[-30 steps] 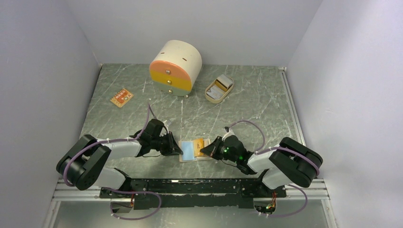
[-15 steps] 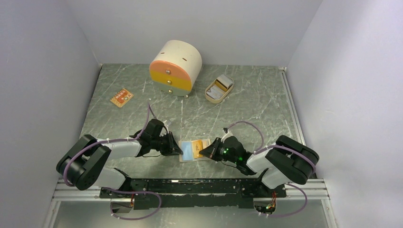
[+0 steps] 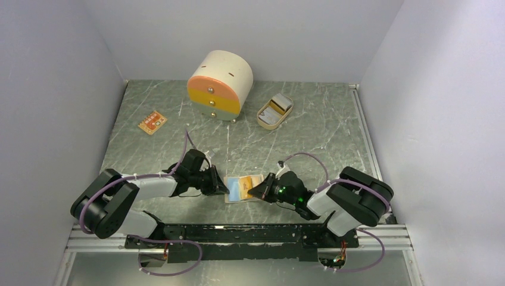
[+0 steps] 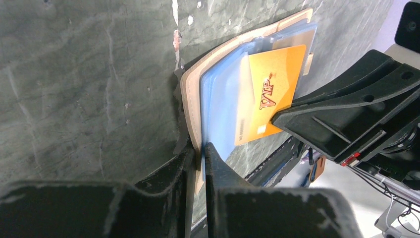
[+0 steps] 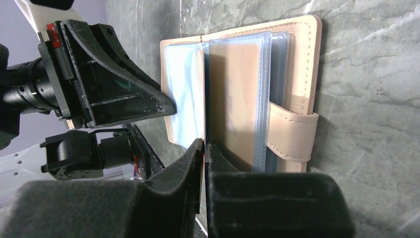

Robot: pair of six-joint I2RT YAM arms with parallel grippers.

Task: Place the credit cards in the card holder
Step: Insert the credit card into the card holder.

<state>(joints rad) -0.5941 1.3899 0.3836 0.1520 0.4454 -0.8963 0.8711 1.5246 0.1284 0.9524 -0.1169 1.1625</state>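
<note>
The card holder (image 3: 238,189) lies open on the counter (image 3: 309,137) at the lower centre of the top view. The left jaws are clenched on its left cover edge. The right jaws, clenched on the yellow-orange card (image 4: 273,82), have advanced leftward over the last second, so the card now reaches further under the clear pockets. Insertion appears only partial. More cards (image 3: 275,109) appear to wait in the oval tray (image 3: 260,119), upper centre.

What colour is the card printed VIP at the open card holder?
The VIP card is yellow-orange with red lettering, clearest in the left wrist view.
</note>
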